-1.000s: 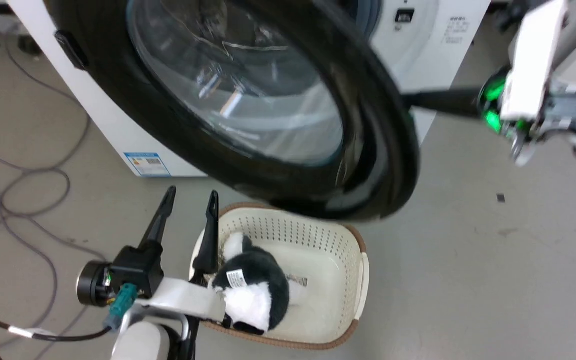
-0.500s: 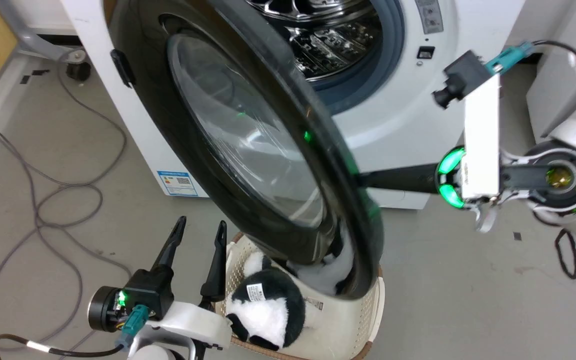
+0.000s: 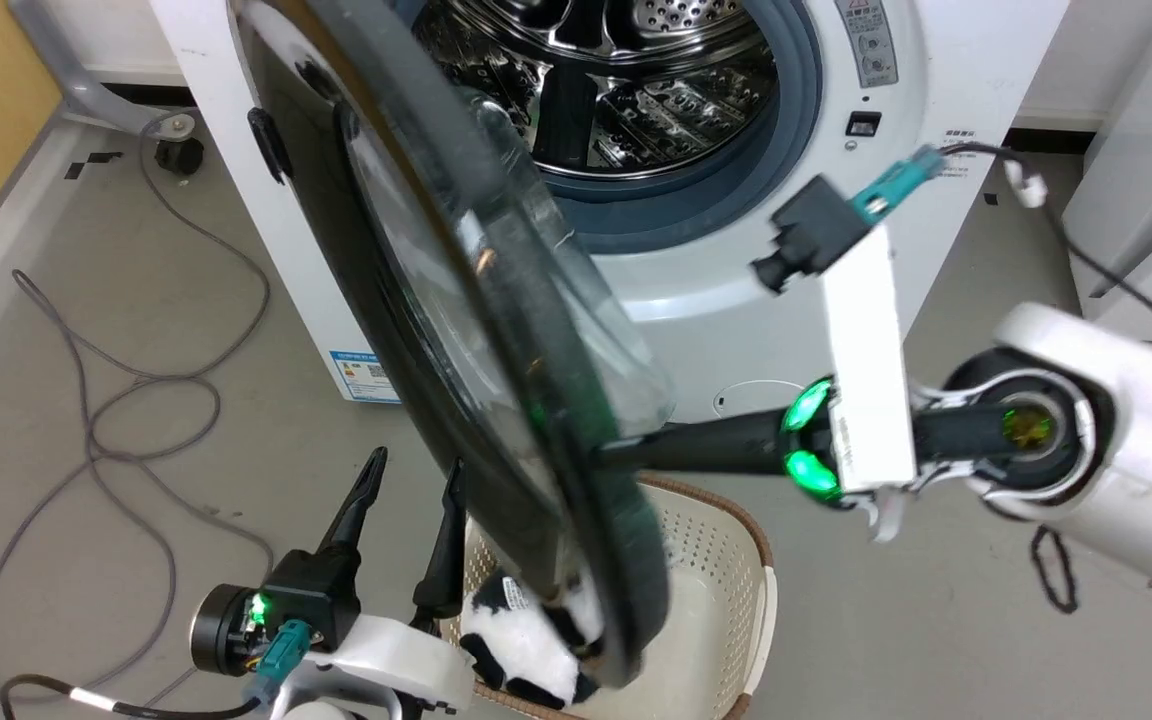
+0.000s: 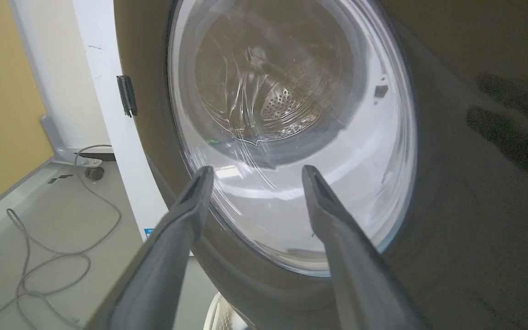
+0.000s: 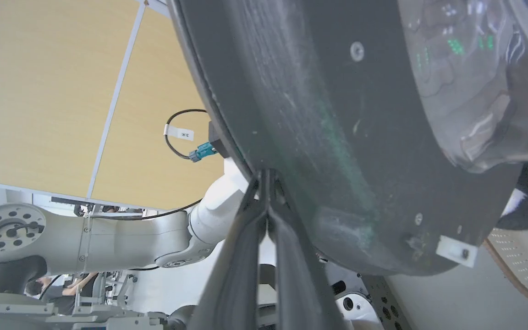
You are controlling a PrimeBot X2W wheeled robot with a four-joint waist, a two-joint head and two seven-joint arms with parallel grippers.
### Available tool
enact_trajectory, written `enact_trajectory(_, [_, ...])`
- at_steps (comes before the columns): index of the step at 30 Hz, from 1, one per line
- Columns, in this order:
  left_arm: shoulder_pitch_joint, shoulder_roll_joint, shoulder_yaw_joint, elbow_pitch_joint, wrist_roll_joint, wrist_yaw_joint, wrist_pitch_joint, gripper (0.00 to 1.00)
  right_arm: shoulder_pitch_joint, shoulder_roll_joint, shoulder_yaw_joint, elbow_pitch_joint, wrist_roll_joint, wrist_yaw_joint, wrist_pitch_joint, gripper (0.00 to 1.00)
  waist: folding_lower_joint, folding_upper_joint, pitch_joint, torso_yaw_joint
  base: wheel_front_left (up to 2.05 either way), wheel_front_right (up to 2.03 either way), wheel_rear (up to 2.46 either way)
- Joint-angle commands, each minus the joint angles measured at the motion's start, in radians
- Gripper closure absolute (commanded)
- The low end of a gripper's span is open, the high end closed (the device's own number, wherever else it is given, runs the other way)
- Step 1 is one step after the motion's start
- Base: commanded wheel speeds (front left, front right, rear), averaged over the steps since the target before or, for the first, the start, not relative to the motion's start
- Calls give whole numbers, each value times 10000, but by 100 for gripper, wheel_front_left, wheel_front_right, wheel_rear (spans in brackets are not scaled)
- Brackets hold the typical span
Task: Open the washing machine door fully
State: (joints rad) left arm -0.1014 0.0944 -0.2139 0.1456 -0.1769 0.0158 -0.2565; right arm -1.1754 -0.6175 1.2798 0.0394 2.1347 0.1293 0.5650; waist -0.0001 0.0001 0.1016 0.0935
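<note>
Closed fingers of right gripper (image 5: 264, 178) press the round glossy black glass-windowed door (image 3: 316, 230) at its inner rim, likely to push it wider; left gripper (image 3: 415, 462) spread, empty.

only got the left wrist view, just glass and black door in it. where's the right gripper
Observer: The right gripper is shut, fingertips against the inner rim of the large round glossy black washing machine door.
Operator: anything under the door
Observer: A cream perforated plastic basket holding a black-and-white plush toy sits on the floor beneath its lower edge.
Operator: drum uncovered
Observer: Yes, the steel perforated drum of the white washing machine shows past the door.
</note>
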Motion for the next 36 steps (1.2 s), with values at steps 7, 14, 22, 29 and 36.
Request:
enact_trajectory(7, [96, -8, -27, 14, -44, 63, -53, 0, 266, 461, 4, -333, -198, 14, -162, 100, 1, -1, 32, -31, 0, 0, 0])
enact_trajectory(14, [211, 9, 13, 26, -74, 100, -53, 0, 498, 392, -23, -77, -789, 14, -3133, 0, 1, -1, -129, -152, 0, 0, 0])
enact_trajectory(22, [388, 7, 157, -2, -179, 164, -53, 0, 1995, -428, -6, 904, -1206, 14, -7950, 0, 1, -1, -434, -351, 0, 0, 0])
enact_trajectory(29, [656, 53, 365, -32, -262, 239, -53, 0, 4861, -476, -3029, 2508, -2190, 14, -8263, 0, 1, -1, -720, -626, 0, 0, 0])
enact_trajectory(36, [868, 168, 426, -9, -221, 273, -53, 0, 8095, 1388, -8318, 4097, -7906, 14, -8265, 0, 1, -1, -965, -719, 0, 0, 0])
